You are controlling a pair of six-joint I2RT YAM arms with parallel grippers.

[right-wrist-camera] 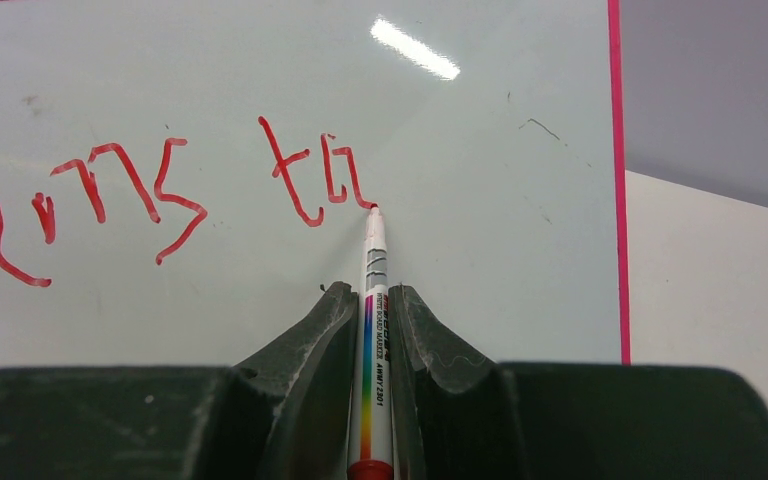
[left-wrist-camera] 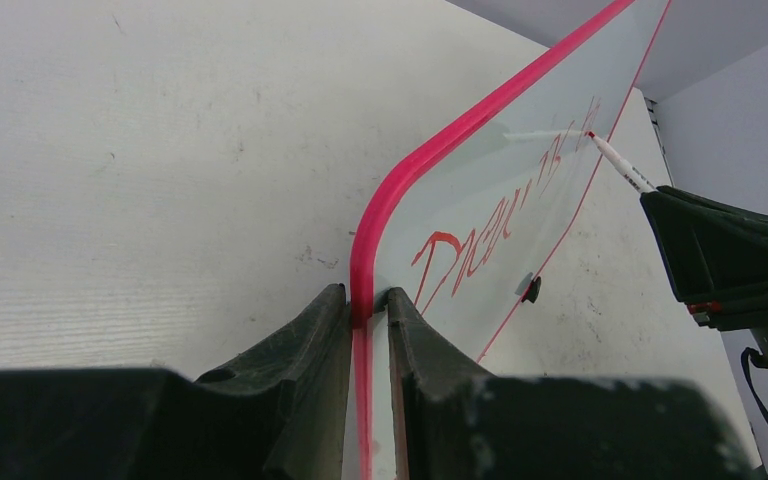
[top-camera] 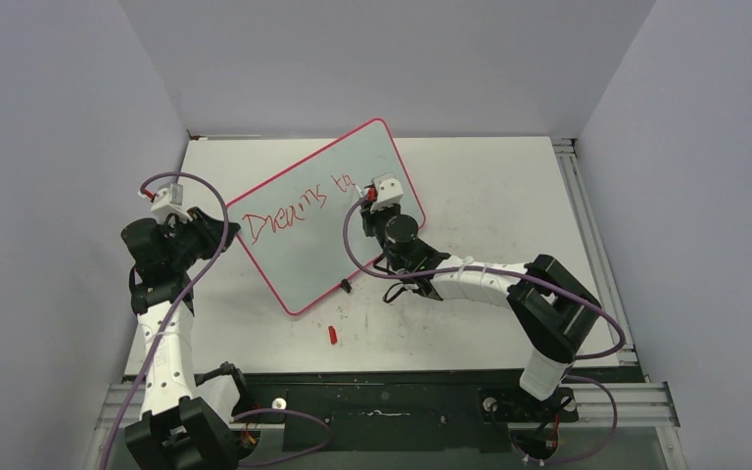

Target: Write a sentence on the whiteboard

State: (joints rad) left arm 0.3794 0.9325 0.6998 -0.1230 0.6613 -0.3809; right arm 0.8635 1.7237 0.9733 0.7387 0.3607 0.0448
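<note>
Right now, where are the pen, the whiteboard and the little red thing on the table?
pen (right-wrist-camera: pixel 375 250): right wrist view, white barrel behind the tip.
whiteboard (top-camera: pixel 304 264): top view, bare surface below the writing.
little red thing (top-camera: pixel 333 335): top view, its middle.

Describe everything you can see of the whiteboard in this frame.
The whiteboard is a glossy pale rectangle with rounded corners and a thin red-pink rim, held up askew over the table. Red handwriting reads "Dreams t". The left tool clamps its edge. The marker held by the right tool touches its surface.
</note>
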